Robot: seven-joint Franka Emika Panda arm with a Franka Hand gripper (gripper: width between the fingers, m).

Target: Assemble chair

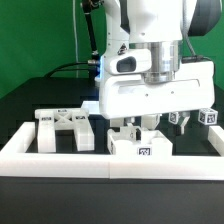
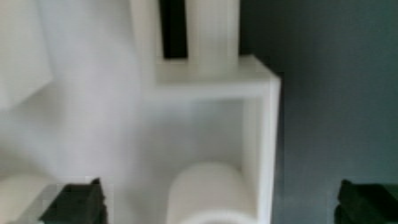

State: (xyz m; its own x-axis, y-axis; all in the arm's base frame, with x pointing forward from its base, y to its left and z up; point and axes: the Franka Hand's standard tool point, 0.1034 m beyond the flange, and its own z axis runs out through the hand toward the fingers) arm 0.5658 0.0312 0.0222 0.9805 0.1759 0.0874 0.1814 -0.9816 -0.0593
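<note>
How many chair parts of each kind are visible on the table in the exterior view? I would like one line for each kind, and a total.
X-braced panel: 1
large tagged block: 1
small tagged pieces, at the exterior view's right: 2
Total: 4 visible; the arm may hide more.

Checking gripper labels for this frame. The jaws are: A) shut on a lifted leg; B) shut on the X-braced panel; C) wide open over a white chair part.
C: the wrist view shows the gripper with fingertips far apart over a white chair part.
</note>
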